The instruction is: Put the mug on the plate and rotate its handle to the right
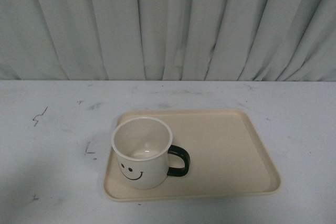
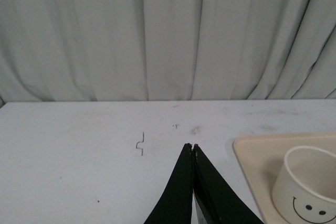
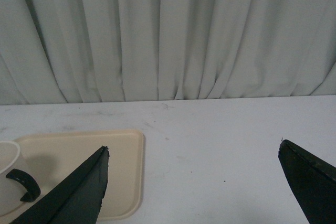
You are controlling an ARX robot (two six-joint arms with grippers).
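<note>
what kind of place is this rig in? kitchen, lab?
Probably a staged lab bench, not a kitchen: a pleated pale curtain hangs as the backdrop, the white table is scuffed and pen-marked, and the props in view are a mug on a plate.

No words, numbers or brand names readable in any view. Only sign: black smiley face (image 1: 132, 171) on side of mug (image 1: 142, 145), two dot eyes over curved mouth, turned toward front camera; same face partly visible in left wrist view. On tabletop (image 1: 52, 192), well left of mug: dark zigzag scribble (image 1: 39, 115). Nearer mug, same side: small L-shaped mark (image 1: 89, 150). Neither legible as letter.
</note>
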